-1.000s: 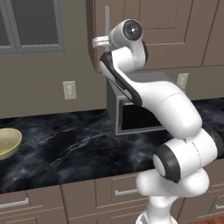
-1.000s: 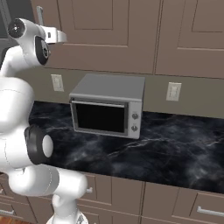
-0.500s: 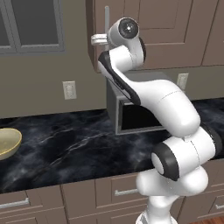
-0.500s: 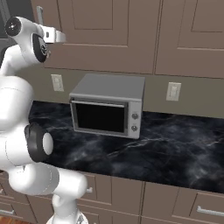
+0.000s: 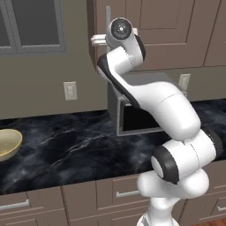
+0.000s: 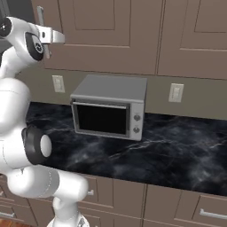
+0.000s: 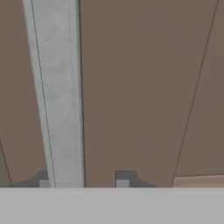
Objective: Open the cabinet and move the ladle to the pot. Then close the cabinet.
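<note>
Barely started: gripper (image 7: 83, 183) sits spread wide around the silver handle (image 7: 57, 96) of the still-closed cabinet (image 6: 106, 35), gripping nothing yet; ladle unseen, transfer and closing remain.

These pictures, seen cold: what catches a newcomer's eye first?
The white arm reaching high, its gripper at the long silver handle of the brown cabinet, whose door looks closed. Below it, a grey microwave stands on the black marble counter.
</note>
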You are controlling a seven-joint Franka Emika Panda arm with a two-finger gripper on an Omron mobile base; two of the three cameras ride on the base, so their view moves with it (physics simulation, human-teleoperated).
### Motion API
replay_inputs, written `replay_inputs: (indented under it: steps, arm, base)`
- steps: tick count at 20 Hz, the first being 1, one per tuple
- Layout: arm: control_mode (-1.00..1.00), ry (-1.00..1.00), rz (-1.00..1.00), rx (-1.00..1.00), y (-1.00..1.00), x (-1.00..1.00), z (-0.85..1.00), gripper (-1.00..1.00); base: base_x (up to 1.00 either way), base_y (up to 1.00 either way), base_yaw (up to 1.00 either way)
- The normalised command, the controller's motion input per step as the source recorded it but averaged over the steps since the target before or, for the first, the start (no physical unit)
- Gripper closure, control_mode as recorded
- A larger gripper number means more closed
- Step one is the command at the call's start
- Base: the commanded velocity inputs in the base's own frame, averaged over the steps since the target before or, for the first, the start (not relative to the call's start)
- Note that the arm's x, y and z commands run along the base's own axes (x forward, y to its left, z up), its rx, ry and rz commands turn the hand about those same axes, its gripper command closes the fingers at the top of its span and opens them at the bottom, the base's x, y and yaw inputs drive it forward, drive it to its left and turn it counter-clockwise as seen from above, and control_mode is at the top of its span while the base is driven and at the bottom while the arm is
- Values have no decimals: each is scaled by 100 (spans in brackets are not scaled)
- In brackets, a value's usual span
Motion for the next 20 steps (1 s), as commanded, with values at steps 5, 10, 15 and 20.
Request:
replay_inputs:
  steps: [5, 10, 15, 20]
  arm:
    - [-100, 0, -8, 0, -77, -14, 0, 100]
    - [-100, 0, -6, 0, -99, -52, 0, 100]
    - [-100, 0, -5, 0, -100, -86, 0, 100]
    - [-100, 0, -4, 0, -100, -98, 0, 100]
  base:
    - [0, 0, 0]
    - [0, 0, 0]
    - [0, 0, 0]
    - [0, 0, 0]
